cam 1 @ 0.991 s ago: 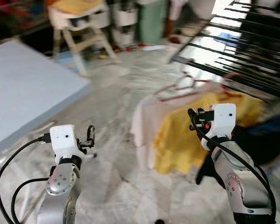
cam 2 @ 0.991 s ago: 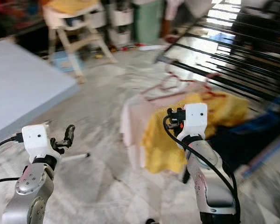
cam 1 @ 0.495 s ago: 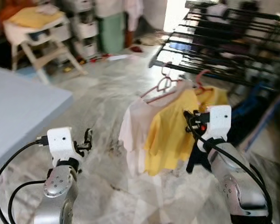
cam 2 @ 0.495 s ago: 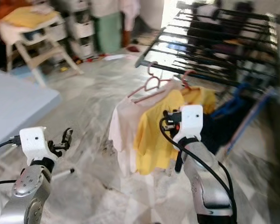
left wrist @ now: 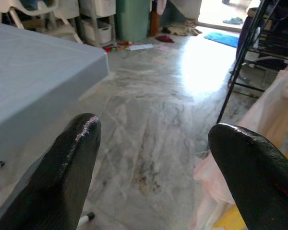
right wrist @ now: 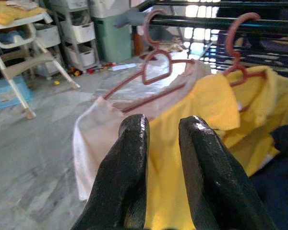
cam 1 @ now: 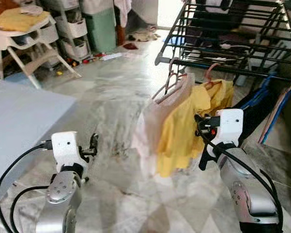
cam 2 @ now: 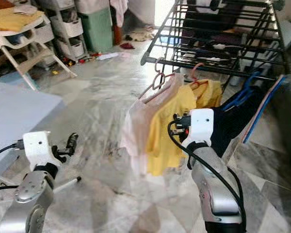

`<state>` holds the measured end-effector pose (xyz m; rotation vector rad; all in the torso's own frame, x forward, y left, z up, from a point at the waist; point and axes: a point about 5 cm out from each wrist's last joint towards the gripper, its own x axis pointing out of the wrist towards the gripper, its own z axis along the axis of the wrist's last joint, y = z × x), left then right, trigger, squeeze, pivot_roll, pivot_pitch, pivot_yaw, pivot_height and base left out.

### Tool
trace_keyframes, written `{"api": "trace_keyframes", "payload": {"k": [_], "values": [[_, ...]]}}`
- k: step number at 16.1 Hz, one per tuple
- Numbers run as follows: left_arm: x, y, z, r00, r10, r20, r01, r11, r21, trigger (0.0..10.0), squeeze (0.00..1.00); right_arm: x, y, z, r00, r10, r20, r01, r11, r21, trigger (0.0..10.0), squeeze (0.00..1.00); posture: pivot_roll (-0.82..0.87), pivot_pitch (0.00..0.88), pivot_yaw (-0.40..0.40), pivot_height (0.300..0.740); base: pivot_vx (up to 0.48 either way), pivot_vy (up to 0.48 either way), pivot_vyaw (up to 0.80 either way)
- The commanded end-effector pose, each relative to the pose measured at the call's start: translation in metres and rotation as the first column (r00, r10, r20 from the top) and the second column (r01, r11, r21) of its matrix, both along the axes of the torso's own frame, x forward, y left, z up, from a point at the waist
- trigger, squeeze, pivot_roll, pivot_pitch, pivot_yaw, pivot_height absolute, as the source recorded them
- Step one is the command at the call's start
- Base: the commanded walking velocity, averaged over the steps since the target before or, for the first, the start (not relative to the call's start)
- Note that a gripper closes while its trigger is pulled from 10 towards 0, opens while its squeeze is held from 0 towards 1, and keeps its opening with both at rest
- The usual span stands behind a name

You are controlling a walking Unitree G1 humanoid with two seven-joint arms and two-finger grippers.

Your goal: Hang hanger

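A pink hanger (cam 1: 170, 82) carrying a pale pink garment (cam 1: 153, 119) hangs by its hook from the front rail (right wrist: 201, 23) of a black drying rack (cam 1: 223, 29). Beside it, a second pink hanger (cam 1: 211, 73) holds a yellow shirt (cam 1: 182, 131). My right gripper (cam 1: 200, 127) is raised close against the yellow shirt, below both hooks. Its fingers (right wrist: 129, 158) stand close together with nothing between them. My left gripper (cam 1: 93, 143) is held low over the floor, left of the garments, with its fingers (left wrist: 72, 163) wide apart and empty.
A grey-blue table (cam 1: 19, 116) fills the left side. A white high chair (cam 1: 24, 34), storage drawers (cam 1: 70, 29) and a green bin (cam 1: 101, 29) stand at the back. Dark blue clothing (cam 1: 254, 111) hangs at the rack's right. Marble floor (cam 1: 111, 97) lies between.
The camera has swung toward the rack, which now stands sharper and nearer the middle. Both arms have moved with the camera, and the right gripper stays by the yellow shirt.
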<state>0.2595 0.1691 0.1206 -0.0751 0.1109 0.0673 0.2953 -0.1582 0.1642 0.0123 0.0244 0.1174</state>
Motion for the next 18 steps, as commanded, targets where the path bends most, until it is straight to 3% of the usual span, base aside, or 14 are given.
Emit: {"api": "trace_keyframes", "payload": {"k": [1,5,6,7,12,18], "values": [[0.000,-0.005,0.000,0.999,-0.031,-0.008,0.031,1.000,0.004,10.0,0.00,0.001,-0.007,0.001,0.999,-0.038,0.005,0.038,0.999,-0.007,10.0,0.00,-0.04,0.089,0.034,0.740,0.000,0.000,0.00],[-0.005,0.000,-0.004,1.000,-0.031,-0.001,0.031,0.999,0.007,10.0,0.00,0.000,-0.014,0.002,0.996,-0.090,0.018,0.090,0.996,-0.003,10.0,0.00,-0.04,0.092,0.034,0.740,0.000,0.000,0.00],[-0.006,0.000,-0.005,0.999,-0.036,0.005,0.036,0.999,-0.009,10.0,0.41,0.000,-0.016,0.002,0.994,-0.103,0.019,0.104,0.995,-0.012,10.0,0.63,-0.04,0.092,0.032,0.740,0.000,0.000,0.00],[-0.006,-0.001,-0.004,0.999,-0.042,0.011,0.042,0.999,-0.019,10.0,1.00,0.000,-0.017,0.002,0.994,-0.109,0.023,0.109,0.994,-0.006,10.0,1.00,-0.04,0.091,0.032,0.740,0.000,0.000,0.00],[-0.004,0.000,-0.004,0.999,-0.026,0.019,0.027,0.999,-0.019,10.0,1.00,0.002,-0.026,0.000,0.983,-0.185,0.018,0.186,0.982,-0.023,10.0,1.00,-0.04,0.084,0.029,0.740,0.000,0.000,0.00],[-0.002,0.001,-0.004,1.000,-0.025,0.017,0.026,1.000,-0.016,10.0,1.00,0.005,-0.024,-0.002,0.983,-0.185,0.013,0.185,0.982,-0.025,10.0,1.00,-0.03,0.077,0.026,0.740,0.000,0.000,0.00]]}}
